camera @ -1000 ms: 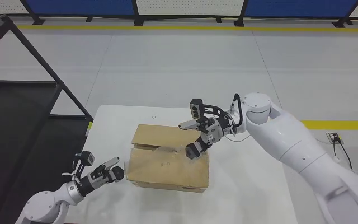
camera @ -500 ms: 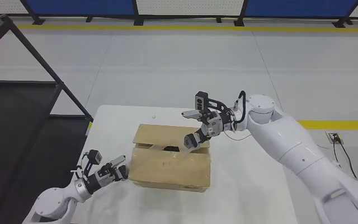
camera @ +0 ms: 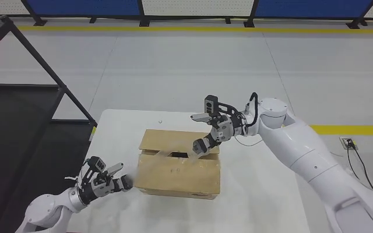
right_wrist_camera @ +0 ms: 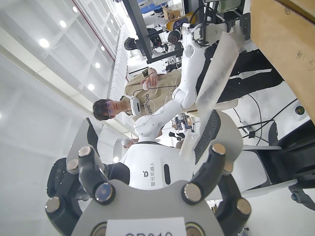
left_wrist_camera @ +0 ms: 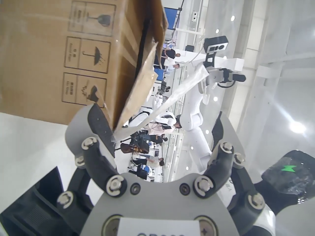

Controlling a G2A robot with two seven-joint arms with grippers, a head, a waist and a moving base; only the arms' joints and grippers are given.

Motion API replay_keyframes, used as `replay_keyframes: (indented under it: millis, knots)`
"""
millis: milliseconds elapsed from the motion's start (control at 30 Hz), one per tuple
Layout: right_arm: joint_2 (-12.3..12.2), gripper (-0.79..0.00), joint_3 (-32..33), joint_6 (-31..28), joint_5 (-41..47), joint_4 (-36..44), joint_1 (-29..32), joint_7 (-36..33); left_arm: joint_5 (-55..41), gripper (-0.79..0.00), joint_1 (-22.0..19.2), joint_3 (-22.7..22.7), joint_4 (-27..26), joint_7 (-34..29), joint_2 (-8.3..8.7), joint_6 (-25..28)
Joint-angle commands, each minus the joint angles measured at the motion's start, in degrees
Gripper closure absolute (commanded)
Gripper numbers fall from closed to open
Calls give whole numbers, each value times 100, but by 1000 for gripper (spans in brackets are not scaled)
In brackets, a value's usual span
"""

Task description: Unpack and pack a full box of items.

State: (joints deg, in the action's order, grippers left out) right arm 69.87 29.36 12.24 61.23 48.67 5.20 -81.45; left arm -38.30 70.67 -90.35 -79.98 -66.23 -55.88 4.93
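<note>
A brown cardboard box [camera: 178, 172] sits mid-table, with a dark gap between its top flaps. My right gripper [camera: 200, 147] hangs open over the box's far right top edge. A strip of clear tape [right_wrist_camera: 216, 74] clings to one of its fingers [right_wrist_camera: 209, 128] and runs off toward the other arm. My left gripper [camera: 119, 182] is open beside the box's left end, low by the table. In the left wrist view the gripper [left_wrist_camera: 160, 128] has one pad [left_wrist_camera: 101, 124] touching a flap corner of the box [left_wrist_camera: 61, 37], and the tape [left_wrist_camera: 177, 92] stretches away from it.
The white table [camera: 116, 128] has bare room to the right of the box [camera: 256, 192] and behind it. A black metal frame [camera: 35, 116] stands just off the table's left edge.
My right gripper pulled back from over the box's middle to its far right edge, then held. My left gripper edged toward the box, then back and lower.
</note>
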Motion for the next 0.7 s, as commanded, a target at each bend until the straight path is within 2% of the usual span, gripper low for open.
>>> replay_keyframes:
  millis: [0, 233, 433, 667]
  knots:
    - [18, -785, 25, 39, -30, -19, 6, -32, -389, -785, -5, -41, 8, -70, -8, -167]
    - [79, -785, 39, 443, -285, -145, -19, -162, -1089, -785, -119, -101, 161, -3, -33, -565]
    - [128, -785, 43, 851, -408, -306, 3, -209, -1636, -785, -235, -140, 296, -283, -38, -998]
    - [150, -785, -212, 897, -440, -289, -2, -164, -1733, -785, -353, -158, 397, -40, -50, -986]
